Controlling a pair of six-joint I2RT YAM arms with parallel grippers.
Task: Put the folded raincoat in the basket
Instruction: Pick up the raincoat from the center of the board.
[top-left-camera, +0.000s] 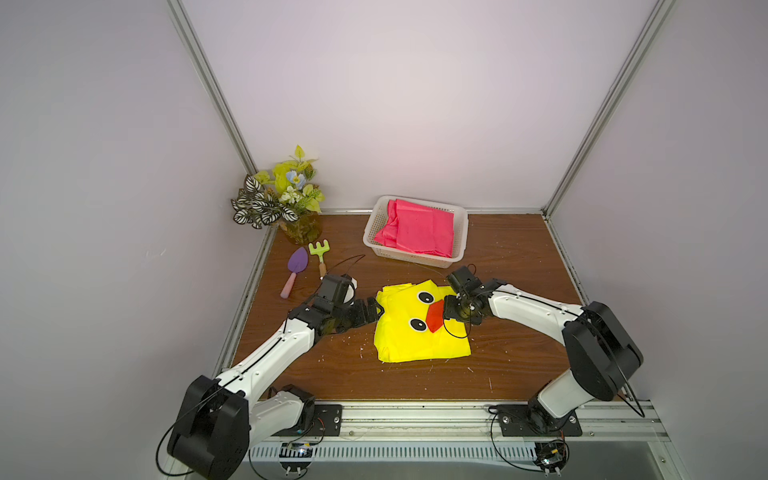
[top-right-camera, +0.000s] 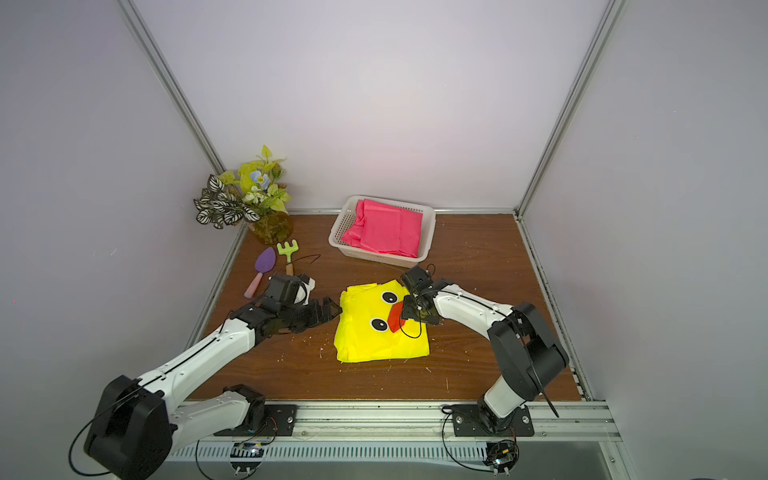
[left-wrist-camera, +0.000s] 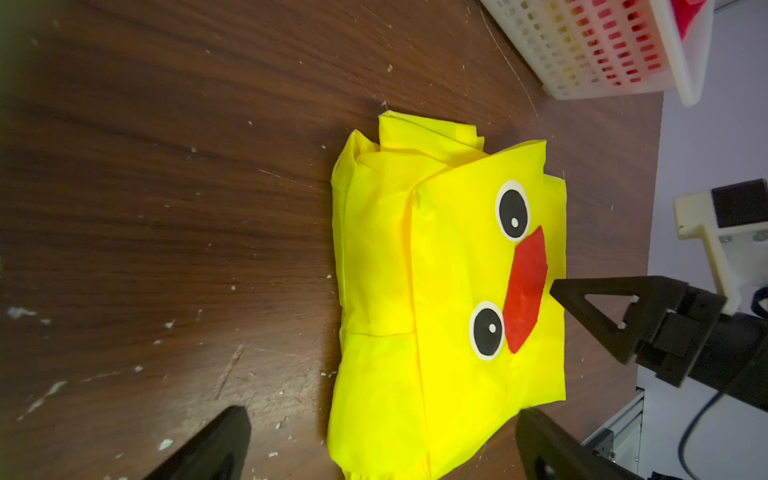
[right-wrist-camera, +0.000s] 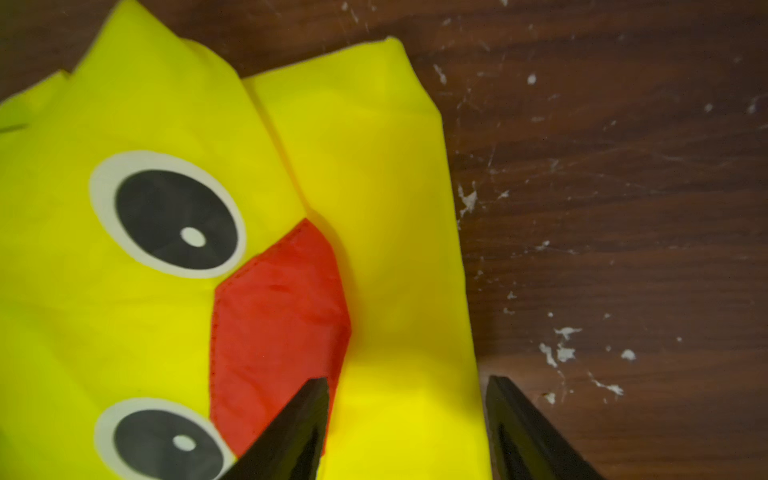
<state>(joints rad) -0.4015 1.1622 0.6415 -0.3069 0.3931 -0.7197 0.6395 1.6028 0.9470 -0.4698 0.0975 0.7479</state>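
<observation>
I'm seeing a dark wood-grain tabletop, matt, scuffed, flecked with white specks. The yellow raincoat reads as thin smooth synthetic cloth, creased, with a slight sheen; its red beak patch shows stitching along one edge. The basket is white perforated plastic, faintly glossy. The fingers of my right gripper look like matt black plastic.

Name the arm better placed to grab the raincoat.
Right, probably: the right gripper is open astride the raincoat's edge, one finger over fabric, one over table. The left gripper, also open, sits beside the opposite edge.
</observation>
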